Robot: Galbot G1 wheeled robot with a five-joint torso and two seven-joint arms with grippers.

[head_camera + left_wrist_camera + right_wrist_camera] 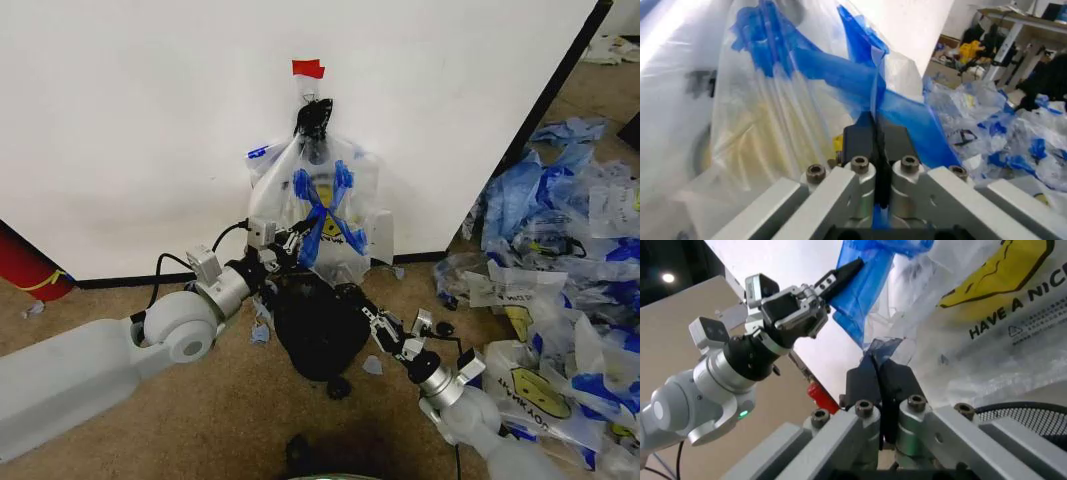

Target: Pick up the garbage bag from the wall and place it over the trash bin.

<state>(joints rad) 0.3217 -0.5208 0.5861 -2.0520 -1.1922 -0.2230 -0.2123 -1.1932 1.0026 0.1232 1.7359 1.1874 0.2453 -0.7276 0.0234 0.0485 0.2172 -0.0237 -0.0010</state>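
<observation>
Left gripper (pixel 873 131), right gripper (pixel 878 371) pinching garbage bag (pixel 330 205) over trash bin (pixel 318 325).

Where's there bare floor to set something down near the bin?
Bare carpet lies left of the trash bin, between the left gripper's arm and the wall. To the right it is crowded: a heap of bags behind the right gripper. The garbage bag hangs above.

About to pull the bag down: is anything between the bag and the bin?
Nothing visible. The garbage bag hangs from a black clip, directly above the trash bin; both grippers already pinch it.
</observation>
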